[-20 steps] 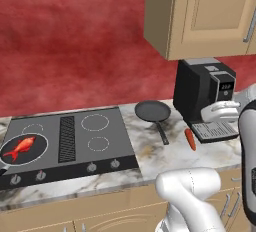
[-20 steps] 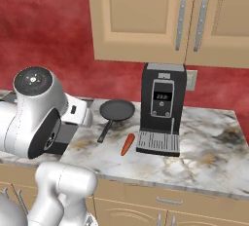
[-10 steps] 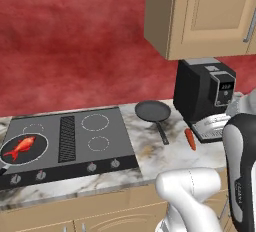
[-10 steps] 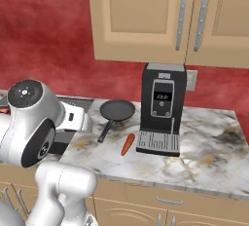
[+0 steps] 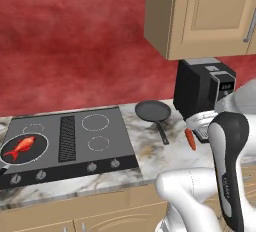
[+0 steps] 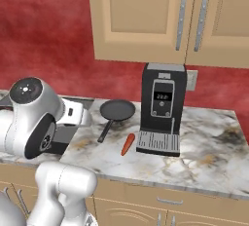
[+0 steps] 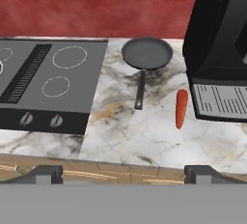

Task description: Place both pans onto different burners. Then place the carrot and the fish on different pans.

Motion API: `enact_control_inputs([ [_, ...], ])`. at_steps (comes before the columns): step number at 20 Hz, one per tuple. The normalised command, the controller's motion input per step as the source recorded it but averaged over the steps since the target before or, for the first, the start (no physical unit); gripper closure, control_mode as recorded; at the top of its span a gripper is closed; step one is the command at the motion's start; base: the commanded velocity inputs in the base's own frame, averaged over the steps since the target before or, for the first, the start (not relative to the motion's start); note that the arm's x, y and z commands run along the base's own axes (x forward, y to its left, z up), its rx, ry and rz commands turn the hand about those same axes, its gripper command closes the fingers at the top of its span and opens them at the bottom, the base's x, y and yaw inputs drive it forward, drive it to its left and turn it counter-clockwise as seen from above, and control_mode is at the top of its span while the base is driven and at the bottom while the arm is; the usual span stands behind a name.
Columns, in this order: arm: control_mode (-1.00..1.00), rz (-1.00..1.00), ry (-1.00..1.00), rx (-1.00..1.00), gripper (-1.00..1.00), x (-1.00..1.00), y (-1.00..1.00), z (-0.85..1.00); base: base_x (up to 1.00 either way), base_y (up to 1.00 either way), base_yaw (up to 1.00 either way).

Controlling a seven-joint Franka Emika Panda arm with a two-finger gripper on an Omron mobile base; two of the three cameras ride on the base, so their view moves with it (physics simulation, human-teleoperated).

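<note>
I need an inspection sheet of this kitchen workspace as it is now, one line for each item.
Surface: marble counter with dark cooktop set in it.
Job's things: one pan on the front left burner with the fish on it; second pan on the counter, off the burners; carrot on the counter beside the coffee machine.
Clutter: nothing seen.
Grippers: gripper open, above the counter's front edge, holding nothing.
Cables: nothing seen.
Surroundings: red wall, wooden cabinets above.
</note>
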Motion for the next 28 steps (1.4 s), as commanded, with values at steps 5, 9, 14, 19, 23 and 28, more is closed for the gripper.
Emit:
enact_control_inputs([
  [5,-1.0,-0.07,0.01,-0.12,-1.0,0.31,0.07,-0.24,0.0,0.0,0.0],
  [9,-1.0,-0.07,0.01,-0.13,-1.0,0.31,0.0,-0.32,0.0,0.0,0.0],
  [14,-1.0,-0.05,0.06,-0.05,-1.0,0.41,0.0,-0.26,0.0,0.0,0.0],
  [19,-1.0,0.0,0.08,0.0,-1.0,0.47,0.0,-0.27,0.0,0.0,0.0],
  [23,-1.0,0.0,0.04,0.0,-1.0,0.32,0.0,-0.22,0.0,0.0,0.0],
  [28,-1.0,0.0,0.0,0.0,-1.0,0.08,0.0,-0.17,0.0,0.0,0.0],
])
